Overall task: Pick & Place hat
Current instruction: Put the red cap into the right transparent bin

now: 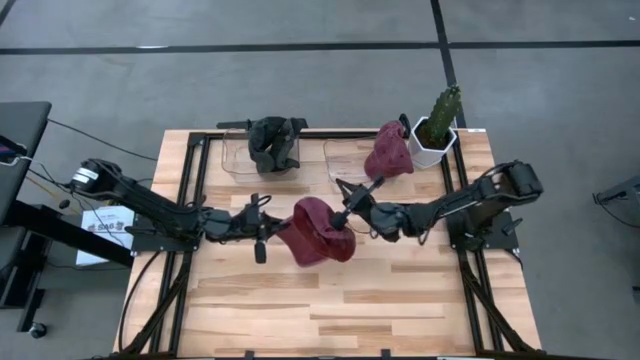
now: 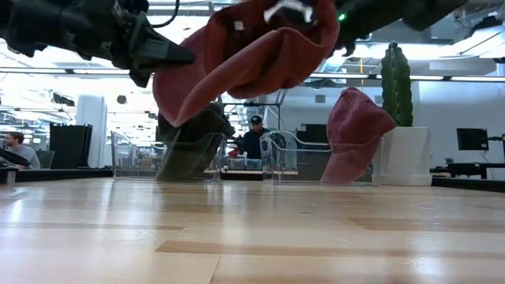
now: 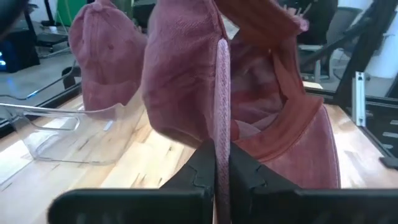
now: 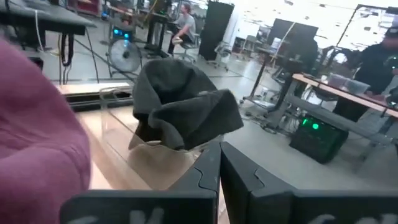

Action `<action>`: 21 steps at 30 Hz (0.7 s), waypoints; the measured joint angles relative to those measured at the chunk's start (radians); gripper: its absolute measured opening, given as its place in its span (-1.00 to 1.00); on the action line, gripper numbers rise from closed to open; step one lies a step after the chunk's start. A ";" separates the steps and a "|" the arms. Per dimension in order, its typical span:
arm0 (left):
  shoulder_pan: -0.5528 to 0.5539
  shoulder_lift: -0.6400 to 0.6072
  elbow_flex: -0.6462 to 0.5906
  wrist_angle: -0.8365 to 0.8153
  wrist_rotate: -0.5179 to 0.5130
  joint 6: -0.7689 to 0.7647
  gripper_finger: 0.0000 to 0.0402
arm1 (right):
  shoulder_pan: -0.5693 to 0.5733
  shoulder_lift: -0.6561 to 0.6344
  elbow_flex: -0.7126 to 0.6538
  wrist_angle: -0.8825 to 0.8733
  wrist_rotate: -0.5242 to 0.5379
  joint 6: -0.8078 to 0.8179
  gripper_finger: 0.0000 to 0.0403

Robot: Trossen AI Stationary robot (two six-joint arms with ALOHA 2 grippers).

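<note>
Maroon fabric marks the hat (image 1: pixel 318 232), which is held up off the wooden table (image 1: pixel 330 310) near its middle, between the two grippers; in the low view it hangs clear of the tabletop. Its long axis is seen to run roughly from one arm to the other, and the cloth is drooped and folded, so which way the brim faces cannot be told.

On the side of the hat toward the left arm, the left gripper (image 1: pixel 272 232) is pressed together on a thin edge of the cloth, as the left wrist view shows with the fold pinched between its fingers (image 3: pixel 202 168). On the opposite side, the right gripper (image 1: pixel 343 218) is seen clear of the hat's upper edge; its fingers (image 4: pixel 208 171) are closed against each other, and they pinch nothing.

Beyond the hat, toward the far edge of the table, two clear bins are set side by side. The left clear bin (image 1: pixel 232 156) holds a dark grey hat (image 1: pixel 274 143). The right clear bin (image 1: pixel 342 160) has a second maroon hat (image 1: pixel 388 150) draped over its end. Just beside that bin, farther from the held hat, a white pot (image 1: pixel 436 146) with a green cactus (image 1: pixel 444 106) is placed.
</note>
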 joint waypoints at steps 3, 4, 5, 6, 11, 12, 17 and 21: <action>0.014 0.030 0.000 0.028 0.000 -0.009 -0.93 | -0.019 0.087 0.042 -0.001 0.000 -0.006 -1.00; 0.019 0.044 0.003 0.036 0.000 -0.017 -0.93 | -0.022 0.121 0.061 -0.007 0.002 -0.016 -1.00; 0.023 0.053 0.006 0.035 0.000 -0.023 -0.93 | -0.026 0.158 0.088 -0.008 0.002 -0.032 -1.00; 0.025 0.064 0.009 0.037 -0.001 -0.026 -0.93 | -0.031 0.190 0.115 -0.014 0.015 -0.054 -1.00; 0.023 0.128 0.041 0.037 0.002 -0.026 -0.93 | -0.052 0.331 0.258 -0.056 0.209 -0.251 -1.00; 0.024 0.134 0.043 0.037 0.007 -0.026 -0.93 | -0.054 0.352 0.283 -0.064 0.257 -0.293 -1.00; 0.021 0.149 0.050 0.035 0.045 -0.025 -0.92 | -0.057 0.388 0.327 -0.065 0.387 -0.450 -1.00; 0.012 0.144 0.051 0.034 0.090 -0.027 -0.92 | -0.059 0.366 0.327 -0.119 0.487 -0.489 -1.00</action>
